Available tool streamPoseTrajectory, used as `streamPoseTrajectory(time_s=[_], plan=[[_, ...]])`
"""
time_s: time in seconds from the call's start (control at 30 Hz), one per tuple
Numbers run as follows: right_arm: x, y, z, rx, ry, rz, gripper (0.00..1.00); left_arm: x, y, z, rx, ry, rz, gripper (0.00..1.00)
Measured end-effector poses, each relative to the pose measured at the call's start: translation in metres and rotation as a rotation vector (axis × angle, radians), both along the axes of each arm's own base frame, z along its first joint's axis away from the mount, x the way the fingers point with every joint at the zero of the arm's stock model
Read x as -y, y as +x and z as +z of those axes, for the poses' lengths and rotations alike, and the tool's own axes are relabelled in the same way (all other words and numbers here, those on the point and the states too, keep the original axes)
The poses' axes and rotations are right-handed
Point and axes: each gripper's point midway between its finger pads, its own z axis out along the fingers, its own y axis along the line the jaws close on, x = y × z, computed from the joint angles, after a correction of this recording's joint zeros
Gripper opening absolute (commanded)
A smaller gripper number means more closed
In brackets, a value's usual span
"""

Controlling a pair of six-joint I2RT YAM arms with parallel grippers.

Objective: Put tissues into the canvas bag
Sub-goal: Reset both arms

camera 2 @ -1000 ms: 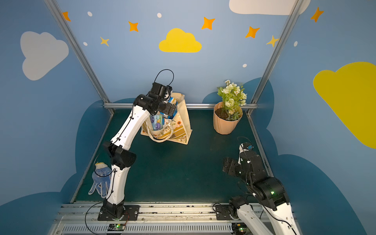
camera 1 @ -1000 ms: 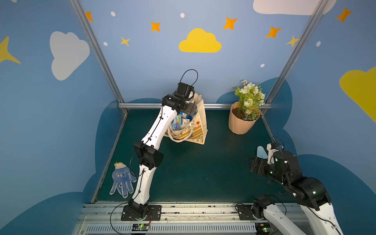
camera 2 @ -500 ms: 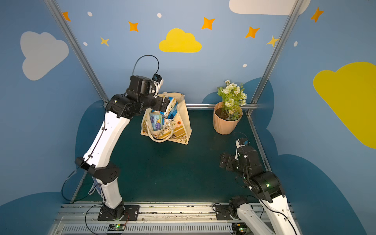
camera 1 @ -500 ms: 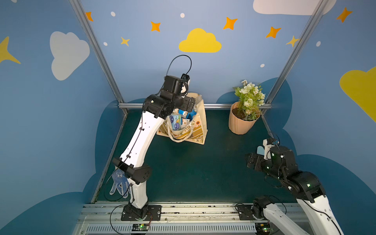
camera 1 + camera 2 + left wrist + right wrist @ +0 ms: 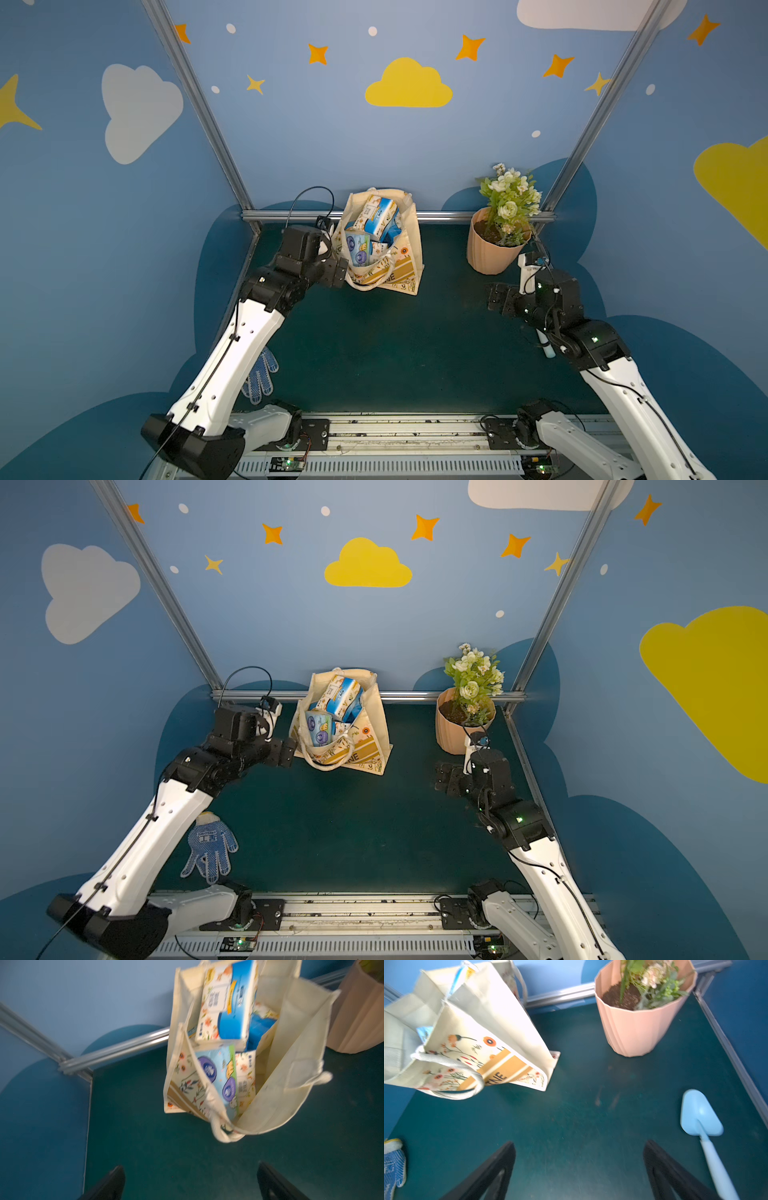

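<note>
The cream canvas bag point(image 5: 409, 249) point(image 5: 376, 725) stands open at the back of the mat, with its floral front and mustard stripes facing forward. Several tissues point(image 5: 376, 214) point(image 5: 340, 694) point(image 5: 226, 1001) fill it, blue-and-white packs on top and a pale blue pack point(image 5: 358, 248) point(image 5: 216, 1076) with purple emblems near the front. My left gripper point(image 5: 337, 272) point(image 5: 286, 752) point(image 5: 190, 1169) is open and empty, high beside the bag's left side. My right gripper point(image 5: 498, 297) point(image 5: 444, 777) point(image 5: 579, 1147) is open and empty at the right, apart from the bag point(image 5: 492, 1018).
A ribbed peach flowerpot point(image 5: 492, 249) point(image 5: 457, 729) point(image 5: 639, 1028) with flowers stands back right. A pale blue trowel point(image 5: 699, 1118) lies by the right wall under my right arm. A blue-dotted glove point(image 5: 259, 378) point(image 5: 210, 850) lies front left. Metal rails edge the mat.
My left arm has pulled back from above the bag's mouth and moved out beside its left side. My right gripper has opened wider and shifted slightly towards the back.
</note>
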Motion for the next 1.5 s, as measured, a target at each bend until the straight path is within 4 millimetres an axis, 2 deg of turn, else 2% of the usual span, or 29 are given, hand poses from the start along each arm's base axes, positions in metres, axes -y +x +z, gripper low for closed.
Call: streamPoseTrajectory(time_s=[0.2, 0.37, 0.43, 0.5, 0.63, 0.73, 0.9, 1.03, 1.13, 1.2, 1.3, 1.4, 1.5], plan=[[-0.001, 0.015, -0.034, 0.112, -0.064, 0.025, 0.97, -0.046, -0.005, -0.055, -0.021, -0.095, 0.153, 1.00], [0.015, 0.035, -0.025, 0.207, -0.167, -0.034, 0.97, -0.082, 0.005, -0.099, -0.009, -0.184, 0.291, 1.00], [0.025, 0.043, -0.024, 0.231, -0.199, -0.072, 0.97, -0.086, 0.008, -0.114, 0.001, -0.196, 0.314, 1.00], [0.037, 0.049, -0.031, 0.237, -0.226, -0.120, 0.97, -0.088, 0.010, -0.132, -0.005, -0.210, 0.329, 1.00], [0.068, 0.053, -0.070, 0.194, -0.282, -0.220, 0.97, -0.087, 0.018, -0.164, -0.021, -0.243, 0.343, 1.00], [0.090, 0.049, -0.100, 0.152, -0.310, -0.281, 0.97, -0.087, 0.027, -0.181, -0.019, -0.259, 0.347, 1.00], [0.114, 0.044, -0.115, 0.163, -0.307, -0.355, 0.97, -0.085, 0.041, -0.201, 0.009, -0.275, 0.338, 1.00], [0.132, 0.045, -0.115, 0.188, -0.267, -0.435, 0.97, -0.085, 0.039, -0.214, 0.042, -0.279, 0.325, 1.00], [0.140, 0.050, -0.123, 0.192, -0.259, -0.464, 0.97, -0.088, 0.033, -0.221, 0.088, -0.279, 0.322, 1.00], [0.142, 0.051, -0.133, 0.184, -0.252, -0.464, 0.97, -0.092, 0.030, -0.224, 0.103, -0.282, 0.329, 1.00], [0.143, 0.055, -0.145, 0.185, -0.224, -0.472, 0.97, -0.098, 0.031, -0.218, 0.157, -0.288, 0.339, 1.00], [0.138, 0.063, -0.159, 0.166, -0.218, -0.436, 0.97, -0.103, 0.033, -0.213, 0.218, -0.298, 0.348, 1.00], [0.131, 0.070, -0.169, 0.155, -0.225, -0.385, 0.97, -0.105, 0.030, -0.221, 0.241, -0.305, 0.353, 1.00]])
